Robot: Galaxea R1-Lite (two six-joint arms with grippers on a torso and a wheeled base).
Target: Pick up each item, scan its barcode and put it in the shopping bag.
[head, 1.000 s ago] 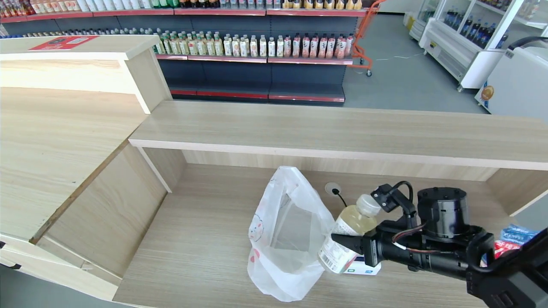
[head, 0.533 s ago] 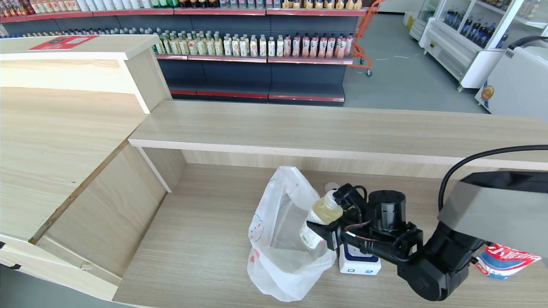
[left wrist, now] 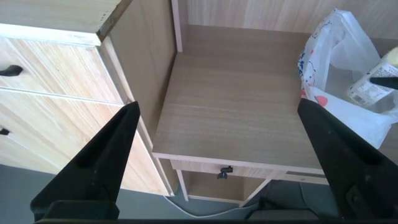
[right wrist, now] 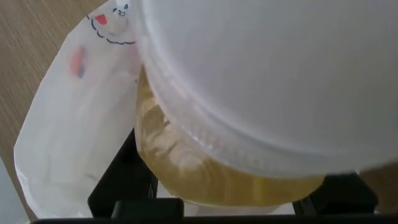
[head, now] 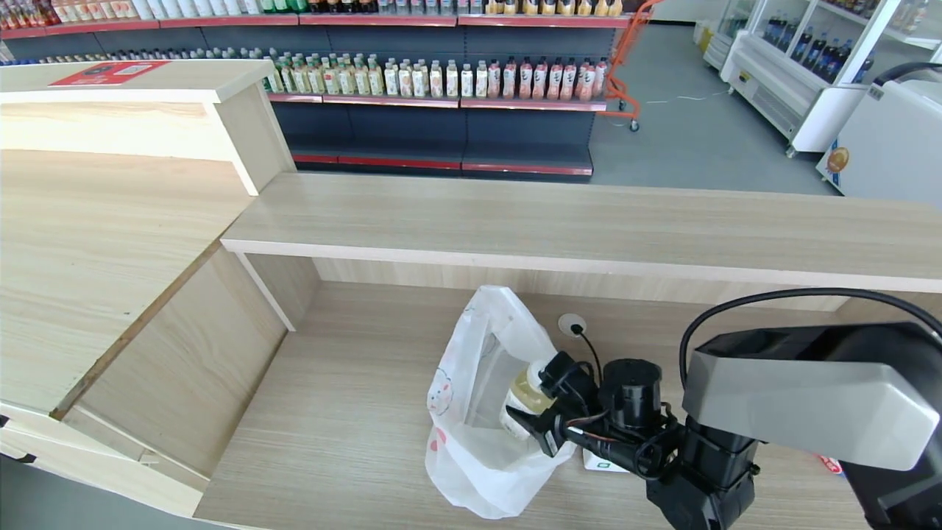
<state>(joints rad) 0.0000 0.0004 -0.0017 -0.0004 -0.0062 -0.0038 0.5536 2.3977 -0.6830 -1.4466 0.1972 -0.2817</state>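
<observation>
Right tool [head: 525, 412] has lowered the bottle [head: 527, 386] into the shopping bag [head: 462, 456].

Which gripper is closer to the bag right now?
Right. The right gripper holds the bottle in the mouth of the bag; the left gripper hangs open well clear.

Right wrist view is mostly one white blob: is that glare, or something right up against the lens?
Right wrist view: no glare, that is the white cap of the bottle close to the lens, with the pale yellow drink behind it and the shopping bag beyond; head view: even light, bottle held by the right gripper at the bag's mouth.
</observation>
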